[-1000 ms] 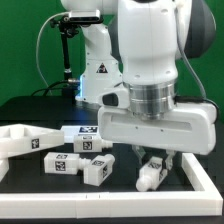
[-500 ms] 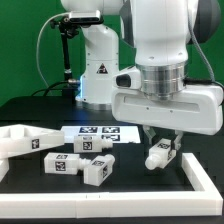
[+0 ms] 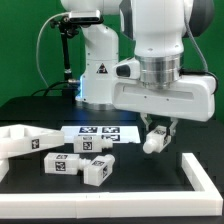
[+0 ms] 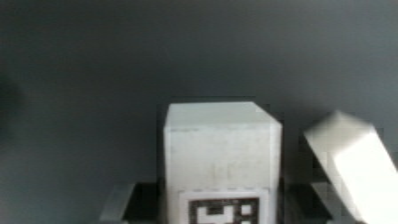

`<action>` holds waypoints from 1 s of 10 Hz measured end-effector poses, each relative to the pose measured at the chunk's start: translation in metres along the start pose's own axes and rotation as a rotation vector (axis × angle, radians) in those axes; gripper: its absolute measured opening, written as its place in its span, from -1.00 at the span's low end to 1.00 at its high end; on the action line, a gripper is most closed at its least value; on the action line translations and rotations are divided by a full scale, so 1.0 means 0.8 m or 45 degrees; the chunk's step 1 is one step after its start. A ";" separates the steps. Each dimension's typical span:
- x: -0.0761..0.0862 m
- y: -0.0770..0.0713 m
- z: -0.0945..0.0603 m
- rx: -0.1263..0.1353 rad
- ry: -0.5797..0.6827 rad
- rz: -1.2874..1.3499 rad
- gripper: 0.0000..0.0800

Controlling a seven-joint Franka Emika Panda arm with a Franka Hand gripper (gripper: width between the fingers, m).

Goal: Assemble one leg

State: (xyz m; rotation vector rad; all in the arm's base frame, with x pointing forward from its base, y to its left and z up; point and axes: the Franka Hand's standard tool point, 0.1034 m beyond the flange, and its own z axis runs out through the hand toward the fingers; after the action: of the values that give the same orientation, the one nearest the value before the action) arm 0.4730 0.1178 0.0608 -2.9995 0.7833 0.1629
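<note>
My gripper (image 3: 155,132) is shut on one white leg (image 3: 154,141) and holds it in the air above the black table, right of the marker board (image 3: 100,133). In the wrist view the held leg (image 4: 226,150) stands between my fingers (image 4: 139,200), with a square tag near its gripped end. Three more legs lie on the table at the exterior view's left: one (image 3: 61,164), one (image 3: 87,144) and one (image 3: 97,169).
A large white panel part (image 3: 20,140) lies at the exterior view's left edge. A white frame rail (image 3: 205,178) runs along the right front; it also shows in the wrist view (image 4: 356,160). The robot base (image 3: 98,70) stands behind.
My gripper has risen and moved back with the leg, lifting it from the table near the white rail into the air.
</note>
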 end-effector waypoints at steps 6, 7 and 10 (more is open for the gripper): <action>-0.045 -0.021 0.023 0.014 0.031 0.002 -0.30; -0.065 -0.024 0.033 0.017 0.036 -0.011 -0.30; -0.111 -0.033 0.062 0.019 0.038 -0.055 -0.30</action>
State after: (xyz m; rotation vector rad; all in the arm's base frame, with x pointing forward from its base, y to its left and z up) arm 0.4043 0.1870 0.0215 -3.0090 0.7185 0.1104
